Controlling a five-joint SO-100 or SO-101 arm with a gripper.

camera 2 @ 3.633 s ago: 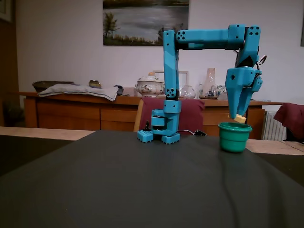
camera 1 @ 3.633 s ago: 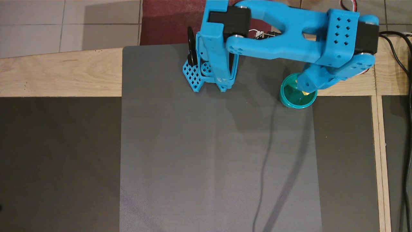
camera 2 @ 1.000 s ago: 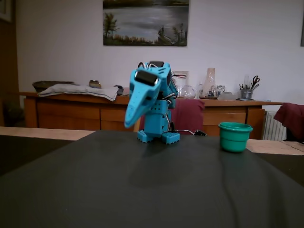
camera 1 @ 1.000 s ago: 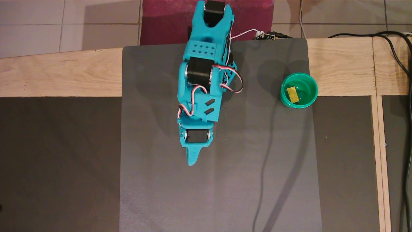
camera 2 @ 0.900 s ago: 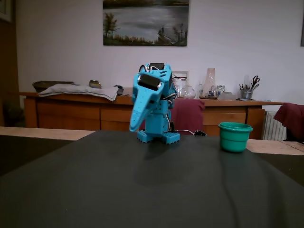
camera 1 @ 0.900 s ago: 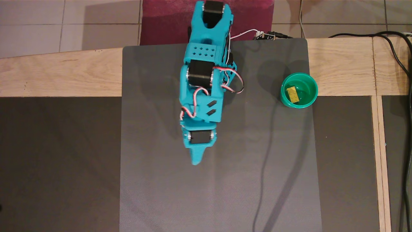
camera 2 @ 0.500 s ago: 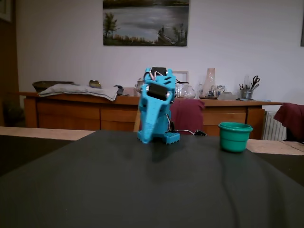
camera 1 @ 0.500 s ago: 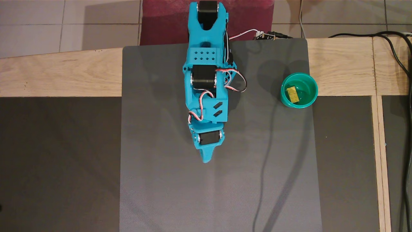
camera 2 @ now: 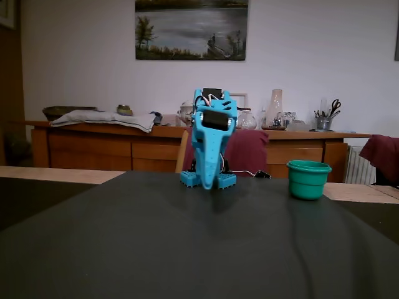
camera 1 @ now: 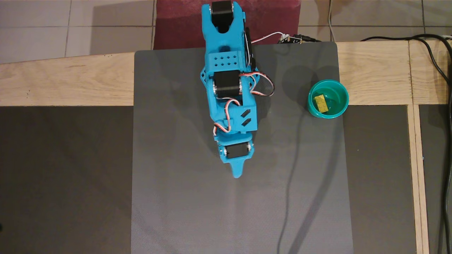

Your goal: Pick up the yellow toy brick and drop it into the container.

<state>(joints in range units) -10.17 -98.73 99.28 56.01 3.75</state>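
The yellow toy brick [camera 1: 320, 103] lies inside the container [camera 1: 341, 105], a round teal cup at the right edge of the grey mat in the overhead view. From the fixed view only the cup's outside [camera 2: 307, 184] shows and the brick is hidden. The blue arm is folded over the middle of the mat, far left of the cup. My gripper [camera 1: 237, 174] points toward the mat's near side; its fingers look closed together with nothing between them. In the fixed view the gripper [camera 2: 207, 183] hangs tip down over the mat.
The grey mat [camera 1: 183, 197] covers a wooden table [camera 1: 63, 81] with dark panels on either side. Black cables [camera 1: 438, 63] run along the right edge, and thin shadows lie across the mat below the cup.
The brick, held over the cup 3.6 s ago, now lies inside it. The arm has folded back to the mat's middle and in the last second swung slightly right.
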